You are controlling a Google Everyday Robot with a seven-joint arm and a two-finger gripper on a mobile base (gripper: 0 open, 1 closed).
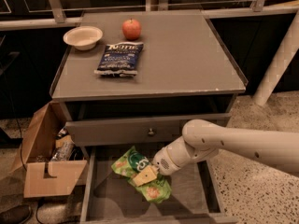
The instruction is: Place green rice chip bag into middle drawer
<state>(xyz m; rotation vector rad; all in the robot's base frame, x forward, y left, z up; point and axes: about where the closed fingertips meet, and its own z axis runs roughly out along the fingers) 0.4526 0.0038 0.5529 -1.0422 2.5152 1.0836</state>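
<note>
The green rice chip bag (129, 163) is crumpled, inside the open middle drawer (88, 186), left of its centre. My gripper (145, 175) reaches in from the right on a white arm and sits on top of the bag, shut on it. One tan finger (145, 175) lies across the bag's middle. I cannot tell whether the bag rests on the drawer floor or hangs just above it.
The drawer with a small round knob (150, 132) is slightly open just above. On the cabinet top are a dark blue chip bag (119, 58), an apple (131, 29) and a white bowl (83, 36). A cardboard box (46, 171) stands at the left, a white post (278, 64) at the right.
</note>
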